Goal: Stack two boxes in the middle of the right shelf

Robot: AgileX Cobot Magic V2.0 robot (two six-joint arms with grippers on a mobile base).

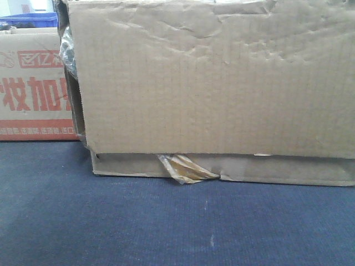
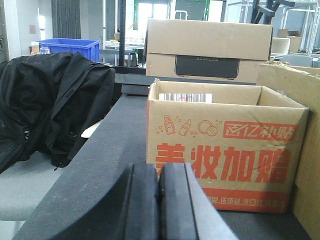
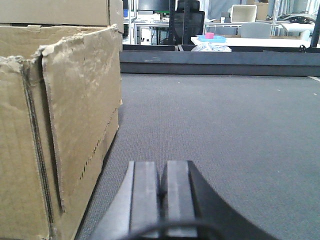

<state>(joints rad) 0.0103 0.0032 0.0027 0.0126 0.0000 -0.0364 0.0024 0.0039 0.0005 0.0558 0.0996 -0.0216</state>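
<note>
Box (image 1: 211, 83) sat on mat (image 1: 111, 221), untouched. Left gripper (image 2: 159, 200), right gripper (image 3: 163, 187): each pressed together, empty. Step likely needed an even squeeze at opposite ends and a level lift.

From the front, the brown box (image 1: 211, 88) blocks nearly my whole view; only the mat (image 1: 166, 221) before it lies open. At my left wrist, the printed box (image 2: 225, 150) stands ahead to the right and a jacket (image 2: 50, 105) is heaped to the left, with a strip of bare mat between them. At my right wrist, the brown box walls off the left of the view; beside it the mat is open as far as a raised ledge (image 3: 220, 55).
</note>
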